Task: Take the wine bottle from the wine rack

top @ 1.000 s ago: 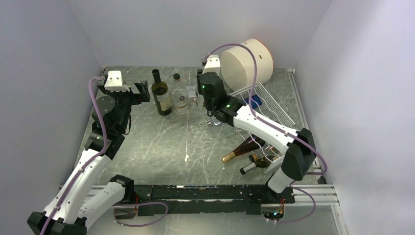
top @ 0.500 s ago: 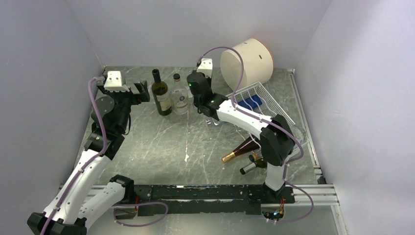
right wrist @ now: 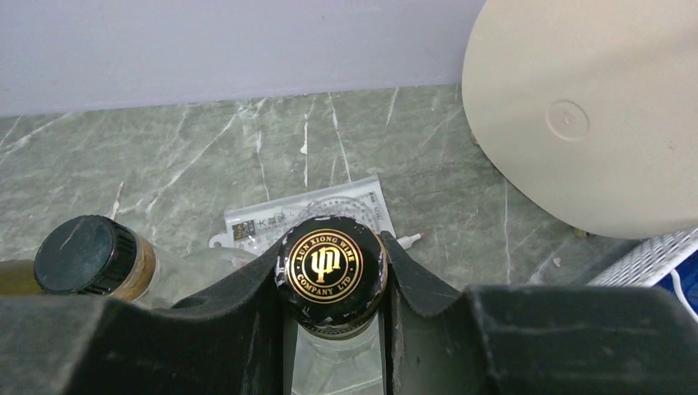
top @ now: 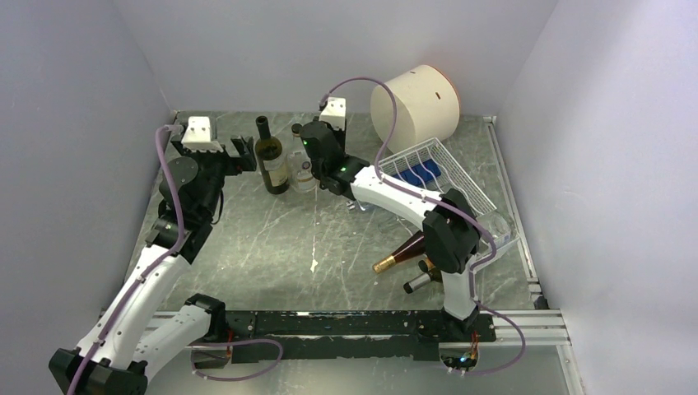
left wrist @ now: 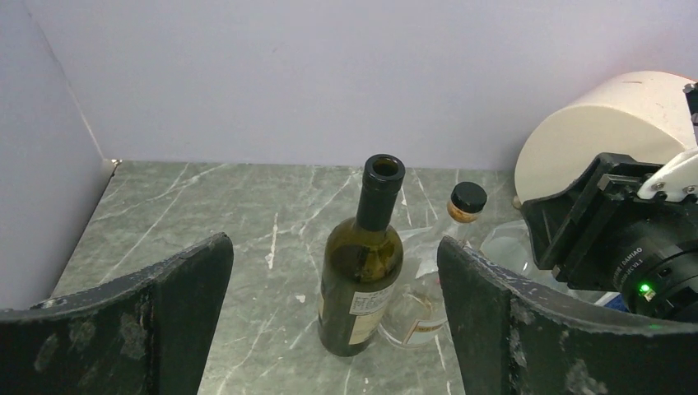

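Note:
The white wire wine rack [top: 444,174] lies at the right, and its corner shows in the right wrist view [right wrist: 650,259]. Two dark bottles [top: 407,251] lie at its near end, necks pointing left. My right gripper [top: 319,158] is shut on the neck of an upright clear glass bottle with a black, gold-lettered cap [right wrist: 331,267], left of the rack. My left gripper [top: 239,152] is open and empty; its fingers flank a standing dark green wine bottle [left wrist: 362,263] from a distance, without touching it.
A second clear bottle with a dark cap [right wrist: 82,255] stands between the green bottle [top: 270,160] and the held one. A big cream cylinder [top: 416,103] lies at the back. A plastic label packet [right wrist: 309,216] lies on the table. Walls close in on three sides.
My right gripper has moved left and back from beside the rack, carrying the clear bottle toward the standing bottles. My left gripper has barely shifted.

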`<control>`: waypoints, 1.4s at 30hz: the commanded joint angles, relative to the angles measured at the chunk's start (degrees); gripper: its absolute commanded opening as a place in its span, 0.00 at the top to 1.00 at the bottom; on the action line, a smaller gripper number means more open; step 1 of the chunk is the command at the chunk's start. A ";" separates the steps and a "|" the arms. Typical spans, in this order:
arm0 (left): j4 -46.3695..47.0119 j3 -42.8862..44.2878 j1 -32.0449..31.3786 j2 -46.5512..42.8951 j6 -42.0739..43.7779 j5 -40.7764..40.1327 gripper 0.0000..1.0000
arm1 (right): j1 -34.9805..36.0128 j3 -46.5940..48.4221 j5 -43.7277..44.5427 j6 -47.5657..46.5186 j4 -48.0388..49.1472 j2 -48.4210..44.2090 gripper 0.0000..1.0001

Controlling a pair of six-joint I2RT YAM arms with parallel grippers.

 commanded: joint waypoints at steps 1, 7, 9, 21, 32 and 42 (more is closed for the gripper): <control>0.82 1.85 0.33 0.11 -0.90 2.17 0.02 | -0.06 3.07 2.51 1.22 2.79 -1.04 0.76; 0.67 1.95 0.59 0.05 -0.20 0.53 0.02 | -0.03 3.48 1.19 -0.81 3.13 0.00 0.50; 1.01 1.66 0.65 -0.46 0.03 0.38 0.02 | -0.03 4.28 0.30 -0.68 2.31 0.21 0.47; 1.02 1.62 0.59 -2.36 1.00 -0.96 0.02 | 0.32 5.16 -4.97 -6.73 -2.25 -7.31 0.14; 0.76 1.88 0.66 -3.13 0.50 -0.14 0.01 | 0.43 -13.70 -31.43 -32.94 -9.83 -35.77 0.01; 0.54 1.98 0.64 -2.77 0.16 0.44 0.01 | 0.73 -24.26 -54.55 -56.69 -47.94 -60.55 0.00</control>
